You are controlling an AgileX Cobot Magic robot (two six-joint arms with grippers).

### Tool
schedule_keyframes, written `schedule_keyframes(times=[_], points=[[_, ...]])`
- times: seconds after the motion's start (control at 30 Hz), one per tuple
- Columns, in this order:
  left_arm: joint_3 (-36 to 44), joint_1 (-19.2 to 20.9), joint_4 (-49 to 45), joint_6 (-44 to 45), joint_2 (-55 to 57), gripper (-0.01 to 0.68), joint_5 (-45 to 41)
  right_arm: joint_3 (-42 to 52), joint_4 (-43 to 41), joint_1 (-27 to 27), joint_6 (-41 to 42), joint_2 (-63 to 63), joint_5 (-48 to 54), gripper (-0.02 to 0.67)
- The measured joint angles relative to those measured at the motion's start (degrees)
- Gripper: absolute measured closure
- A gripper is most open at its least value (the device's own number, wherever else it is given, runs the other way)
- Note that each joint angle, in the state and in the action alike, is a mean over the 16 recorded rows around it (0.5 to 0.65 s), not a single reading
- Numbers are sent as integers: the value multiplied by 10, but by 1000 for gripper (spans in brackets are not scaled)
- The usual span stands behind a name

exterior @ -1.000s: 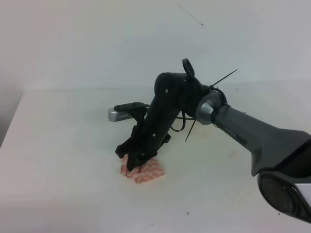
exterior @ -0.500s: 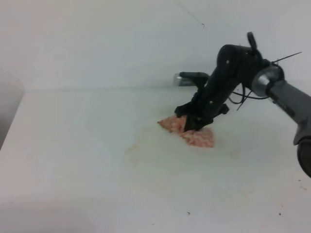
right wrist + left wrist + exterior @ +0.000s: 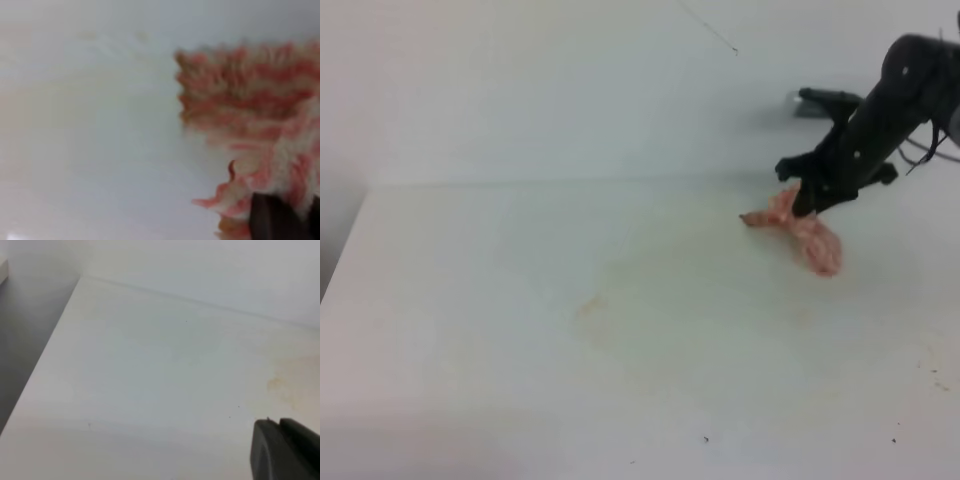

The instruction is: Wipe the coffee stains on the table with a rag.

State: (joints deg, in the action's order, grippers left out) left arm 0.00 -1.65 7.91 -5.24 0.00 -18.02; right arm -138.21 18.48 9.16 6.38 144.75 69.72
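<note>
My right gripper [image 3: 807,204] is at the far right of the table [image 3: 460,330], shut on the red-and-white rag [image 3: 814,238], which trails crumpled on the surface below it. In the right wrist view the rag [image 3: 240,95] fills the upper right, pinched by the dark fingers [image 3: 272,220]. Of the coffee stains, only a faint yellowish smear with a small brown mark [image 3: 588,306] shows, well left of the rag; the left wrist view shows the same brown mark [image 3: 275,384]. My left gripper [image 3: 280,450] hovers at the near left with its fingers together, holding nothing.
A white wall rises behind the table's far edge [image 3: 570,182]. The table's left edge [image 3: 345,250] drops into shadow. A few tiny dark specks [image 3: 706,438] lie near the front.
The right gripper has dragged the rag from the front middle of the table to the far right. Where it passed, only a faint yellowish smear is left.
</note>
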Motion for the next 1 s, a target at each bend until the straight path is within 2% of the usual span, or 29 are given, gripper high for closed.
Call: schedule_keyframes(times=[0.2, 0.37, 0.73, 1.0], points=[[0, 0, 0, 0, 0, 675, 0, 26, -10, -8, 17, -94, 2, 638], [0, 0, 0, 0, 0, 674, 0, 84, -14, -11, 50, -197, -11, 635], [0, 0, 0, 0, 0, 675, 0, 311, -22, -14, 136, -434, -87, 634], [0, 0, 0, 0, 0, 675, 0, 478, -25, -14, 178, -561, -131, 634]])
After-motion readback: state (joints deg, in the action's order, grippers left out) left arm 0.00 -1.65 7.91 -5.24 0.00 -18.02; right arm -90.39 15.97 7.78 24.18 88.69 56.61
